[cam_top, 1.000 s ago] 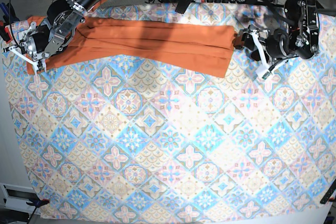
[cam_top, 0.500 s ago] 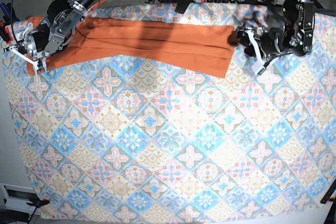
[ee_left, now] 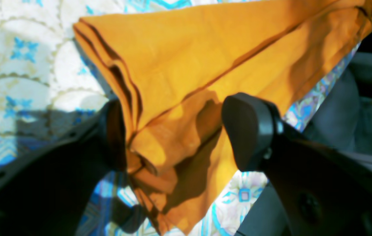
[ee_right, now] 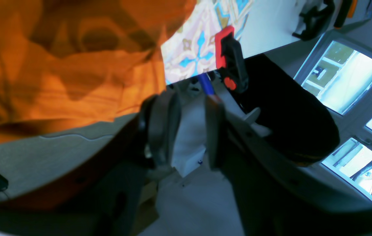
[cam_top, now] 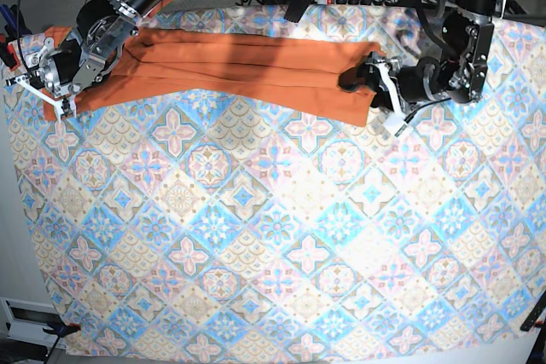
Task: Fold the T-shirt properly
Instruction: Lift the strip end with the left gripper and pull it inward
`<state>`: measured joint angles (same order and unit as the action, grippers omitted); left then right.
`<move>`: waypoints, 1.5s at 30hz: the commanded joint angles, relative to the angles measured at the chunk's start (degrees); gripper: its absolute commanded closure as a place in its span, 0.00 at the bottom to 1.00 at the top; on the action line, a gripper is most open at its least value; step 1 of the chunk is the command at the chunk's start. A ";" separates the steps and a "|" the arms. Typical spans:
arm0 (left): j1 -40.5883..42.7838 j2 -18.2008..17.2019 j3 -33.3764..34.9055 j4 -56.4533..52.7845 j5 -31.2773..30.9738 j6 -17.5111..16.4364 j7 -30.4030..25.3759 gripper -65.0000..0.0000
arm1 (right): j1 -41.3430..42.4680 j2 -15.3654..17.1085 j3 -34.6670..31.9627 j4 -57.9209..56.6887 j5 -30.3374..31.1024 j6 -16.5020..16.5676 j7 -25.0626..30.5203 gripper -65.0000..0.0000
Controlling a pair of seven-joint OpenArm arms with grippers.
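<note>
Patterned tablecloth (cam_top: 281, 236) covers the surface, near edge bare | orange T-shirt (cam_top: 247, 70) lies folded in a long band along the far edge | left gripper (ee_left: 172, 134) spread wide, straddling the band's end, no clamp | right gripper (ee_right: 189, 127) at the far-left corner, narrowly parted, nothing between its jaws

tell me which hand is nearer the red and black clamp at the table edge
Right. The right hand hangs just off the table edge by the clamp; the left hand straddles the T-shirt's opposite end.
</note>
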<state>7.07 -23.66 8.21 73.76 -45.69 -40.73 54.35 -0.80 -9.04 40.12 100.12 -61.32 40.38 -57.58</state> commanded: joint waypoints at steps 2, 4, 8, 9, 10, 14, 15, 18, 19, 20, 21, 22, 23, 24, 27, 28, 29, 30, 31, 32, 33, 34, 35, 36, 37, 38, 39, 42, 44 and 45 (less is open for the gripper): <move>0.80 0.23 1.07 -0.31 2.57 0.73 3.63 0.32 | 0.75 0.55 0.01 1.12 -0.97 -0.38 -0.13 0.73; 1.06 0.23 1.16 -0.31 2.66 0.73 3.63 0.32 | 0.75 0.55 0.01 1.12 -0.97 -0.38 -0.13 0.73; 1.85 0.14 1.24 -0.39 3.10 0.73 3.89 0.32 | 0.84 0.55 -0.07 1.12 -0.97 -0.38 -0.13 0.73; 2.38 0.14 1.24 -0.39 3.10 0.73 3.72 0.34 | 0.84 0.55 -0.07 1.12 -0.97 -0.38 -0.13 0.73; 2.64 0.14 1.24 -0.39 3.10 0.73 3.72 0.37 | 0.93 0.55 -0.07 1.12 -0.97 -0.38 -0.13 0.73; 2.82 0.14 1.24 -0.39 3.27 0.73 3.72 0.59 | 0.93 0.55 -0.16 1.12 -0.88 -0.38 -0.13 0.74; 2.64 0.23 1.24 -0.39 3.27 0.73 3.81 0.64 | 0.93 0.47 -0.16 1.12 -0.88 -0.38 -0.13 0.74; 2.47 0.23 1.24 -0.39 3.27 0.73 3.81 0.73 | 0.93 0.47 -0.16 1.12 -0.79 -0.38 -0.13 0.74; 2.38 0.23 1.59 -0.39 3.27 0.73 3.72 0.75 | 0.93 0.47 -0.07 1.12 -0.79 -0.38 -0.13 0.74; 1.94 0.23 2.47 -0.39 3.27 0.73 3.63 0.76 | 0.93 0.47 0.10 1.12 -0.79 -0.38 -0.13 0.74; 1.24 0.23 3.53 -0.39 3.27 0.73 3.63 0.77 | 0.93 0.47 0.10 1.12 -0.79 -0.38 -0.13 0.74; 0.80 0.23 4.58 -0.39 3.27 0.73 3.63 0.78 | 0.93 0.47 0.10 1.12 -0.79 -0.38 -0.13 0.74; 0.45 0.23 5.46 -0.39 3.27 0.73 3.63 0.79 | 0.93 0.47 0.19 1.12 -0.79 -0.38 -0.13 0.74; 0.09 0.23 6.25 -0.39 3.19 0.73 3.63 0.81 | 0.84 0.47 0.19 1.12 -0.79 -0.38 -0.13 0.74; -0.87 1.29 7.66 -0.39 2.66 0.73 3.98 0.85 | 0.75 0.47 0.19 1.12 -0.79 -0.38 -0.13 0.74; -1.14 1.73 7.66 -0.39 2.75 0.73 4.16 0.85 | 0.75 0.47 0.19 1.12 -0.79 -0.38 -0.13 0.74; -1.22 1.81 7.75 -0.39 2.75 0.73 4.25 0.85 | 0.75 0.47 0.19 1.12 -0.79 -0.38 -0.13 0.74; -1.22 1.99 7.75 -0.39 2.66 0.73 4.69 0.85 | 0.75 0.47 0.19 1.20 -0.79 -0.38 -0.13 0.74; -1.31 2.69 7.75 -0.39 2.66 0.73 5.13 0.85 | 0.75 0.47 0.19 1.20 -0.79 -0.38 -0.13 0.74; -1.31 3.48 7.66 -0.39 2.66 0.73 5.65 0.85 | 0.75 0.55 0.19 1.20 -0.88 -0.38 -0.13 0.74; -1.66 3.75 7.66 -0.39 2.66 0.73 6.18 0.85 | 0.75 0.55 0.19 1.20 -0.88 -0.38 -0.13 0.74; -1.93 3.92 7.75 -0.39 2.66 0.73 6.62 0.85 | 0.75 0.55 0.19 1.20 -0.88 -0.38 -0.13 0.74; -1.93 4.10 7.75 -0.39 2.66 0.73 6.88 0.85 | 0.75 0.55 0.19 1.20 -0.88 -0.38 -0.13 0.74; -2.02 4.45 7.75 -0.22 2.66 0.73 7.06 0.85 | 0.75 0.55 0.19 1.20 -0.88 -0.38 -0.13 0.74; -2.02 4.63 7.75 -0.13 2.57 0.73 7.06 0.85 | 0.75 0.55 0.19 1.20 -0.88 -0.38 -0.13 0.74; -2.02 4.63 7.75 -0.04 2.48 0.73 7.32 0.85 | 0.75 0.55 0.19 1.20 -0.88 -0.38 -0.13 0.74; -2.02 4.63 7.66 -0.04 2.48 0.73 7.76 0.85 | 0.75 0.55 0.19 1.20 -0.79 -0.38 -0.13 0.74; -2.02 4.28 7.31 1.45 1.69 0.73 7.85 0.85 | 0.75 0.55 0.19 1.20 -0.79 -0.38 -0.04 0.74; -1.84 3.31 7.31 3.56 0.46 0.73 8.03 0.85 | 0.75 0.55 0.19 1.20 -0.79 -0.38 -0.04 0.74; -1.84 2.25 7.31 4.62 -0.24 0.73 8.11 0.85 | 0.75 0.55 0.19 1.20 -0.79 -0.38 -0.04 0.74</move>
<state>5.58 -20.21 15.92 77.62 -45.28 -39.68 62.28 -0.64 -9.04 40.23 100.12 -61.30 40.45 -57.56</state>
